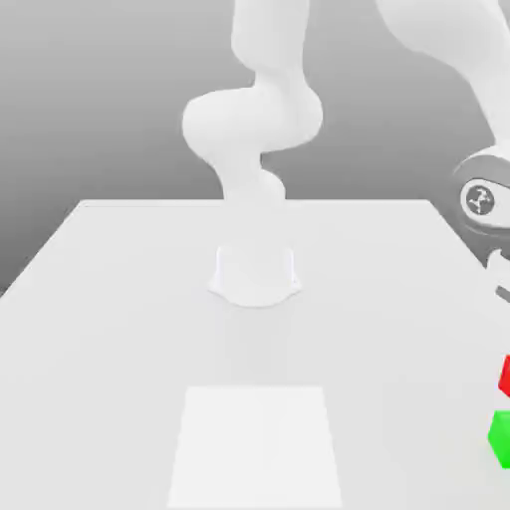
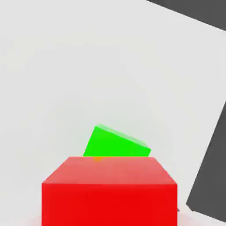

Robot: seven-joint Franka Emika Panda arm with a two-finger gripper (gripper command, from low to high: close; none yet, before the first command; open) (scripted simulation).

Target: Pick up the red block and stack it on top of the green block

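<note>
Plainly, no legible writing marks red block (image 2: 109, 190) or green block (image 2: 115, 145).

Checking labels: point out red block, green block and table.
red block (image 2: 109, 205), hand view, on its front face.
green block (image 2: 115, 145), hand view, on its visible top face.
table (image 1: 129, 329), exterior view, on bare white surface at the exterior view's left.

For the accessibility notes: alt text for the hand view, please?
A red block sits large and close to the camera, with a tilted green block partly hidden behind it. Both are over a white table, whose edge meets dark floor at one side.
</note>
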